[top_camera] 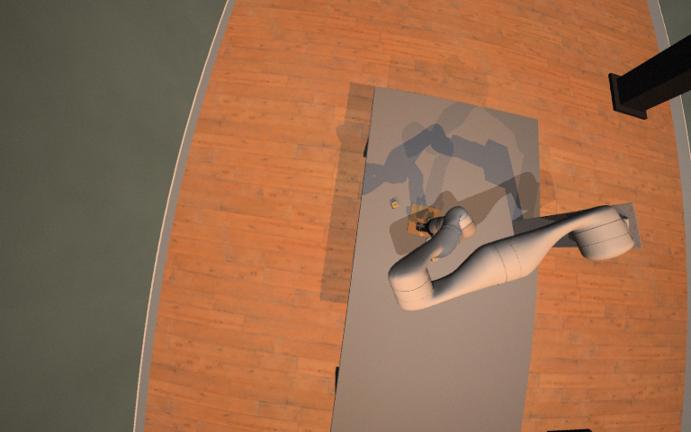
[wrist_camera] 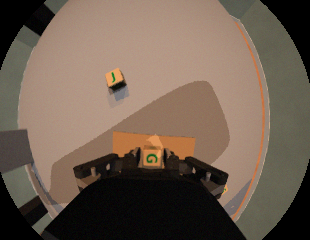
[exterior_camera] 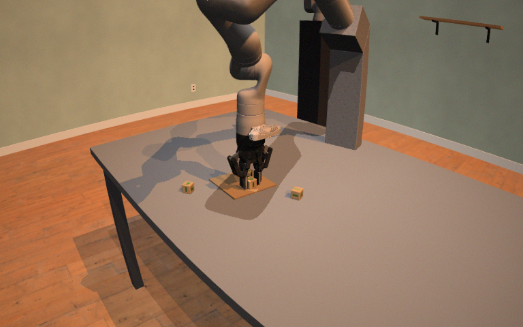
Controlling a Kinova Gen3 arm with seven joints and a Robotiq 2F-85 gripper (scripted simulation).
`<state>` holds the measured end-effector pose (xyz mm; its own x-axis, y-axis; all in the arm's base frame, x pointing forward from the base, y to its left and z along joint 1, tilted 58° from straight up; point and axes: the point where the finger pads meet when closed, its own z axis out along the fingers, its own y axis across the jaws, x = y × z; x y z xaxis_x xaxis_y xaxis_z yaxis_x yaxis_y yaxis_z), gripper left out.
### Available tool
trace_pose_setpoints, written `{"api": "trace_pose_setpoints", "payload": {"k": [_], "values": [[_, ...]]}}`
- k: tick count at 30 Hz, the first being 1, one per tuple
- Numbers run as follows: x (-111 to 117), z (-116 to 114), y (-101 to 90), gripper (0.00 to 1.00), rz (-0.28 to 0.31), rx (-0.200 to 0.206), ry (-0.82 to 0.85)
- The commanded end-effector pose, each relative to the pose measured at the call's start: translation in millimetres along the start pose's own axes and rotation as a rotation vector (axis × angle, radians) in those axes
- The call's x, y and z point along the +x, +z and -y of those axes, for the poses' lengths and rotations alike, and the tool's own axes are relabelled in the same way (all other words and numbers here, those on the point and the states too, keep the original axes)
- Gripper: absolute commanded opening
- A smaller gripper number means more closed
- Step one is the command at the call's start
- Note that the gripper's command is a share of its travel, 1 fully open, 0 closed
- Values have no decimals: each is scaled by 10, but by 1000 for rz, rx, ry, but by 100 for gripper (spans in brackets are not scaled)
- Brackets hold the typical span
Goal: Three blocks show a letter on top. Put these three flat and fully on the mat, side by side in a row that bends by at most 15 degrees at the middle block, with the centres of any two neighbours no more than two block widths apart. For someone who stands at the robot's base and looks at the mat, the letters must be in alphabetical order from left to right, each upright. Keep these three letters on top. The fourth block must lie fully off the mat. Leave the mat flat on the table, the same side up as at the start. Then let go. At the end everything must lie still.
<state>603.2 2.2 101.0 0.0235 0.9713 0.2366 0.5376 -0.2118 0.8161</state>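
My gripper (top_camera: 420, 227) (exterior_camera: 250, 184) (wrist_camera: 151, 153) points down over the tan mat (top_camera: 415, 207) (exterior_camera: 234, 195) (wrist_camera: 126, 141). Its fingers are parted, with a narrow gap on each side of the G block (exterior_camera: 251, 184) (wrist_camera: 152, 158). This block appears to stand flat on the mat, G on top. The J block (exterior_camera: 297, 193) (wrist_camera: 115, 78) lies off the mat, J on top; its edge shows past the arm (top_camera: 435, 259). Another block (top_camera: 395, 203) (exterior_camera: 187, 187) (wrist_camera: 225, 190) lies off the mat's other side, its top letter too small to read. Behind the fingers, part of what looks like a block shows, mostly hidden.
The grey table (top_camera: 435, 364) (exterior_camera: 378, 242) (wrist_camera: 160, 40) carries the mat and the blocks. Its far edge from the base runs beyond the unread block. The arm (top_camera: 505, 262) (exterior_camera: 250, 109) hides part of the mat from above. Arm shadows cross the mat and table.
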Motion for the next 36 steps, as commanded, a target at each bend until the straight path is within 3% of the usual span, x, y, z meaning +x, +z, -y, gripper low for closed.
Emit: {"api": "trace_pose_setpoints", "payload": {"k": [1, 7, 19, 29, 30, 36], "values": [[-1, -6, -41, 41, 1, -1, 1], [-1, -6, -171, 41, 1, -1, 1], [-1, -5, -775, 41, 1, -1, 1], [-1, -5, -892, 41, 1, -1, 1], [-1, -5, -892, 100, 1, -1, 1], [-1, -5, -892, 100, 1, -1, 1]]}}
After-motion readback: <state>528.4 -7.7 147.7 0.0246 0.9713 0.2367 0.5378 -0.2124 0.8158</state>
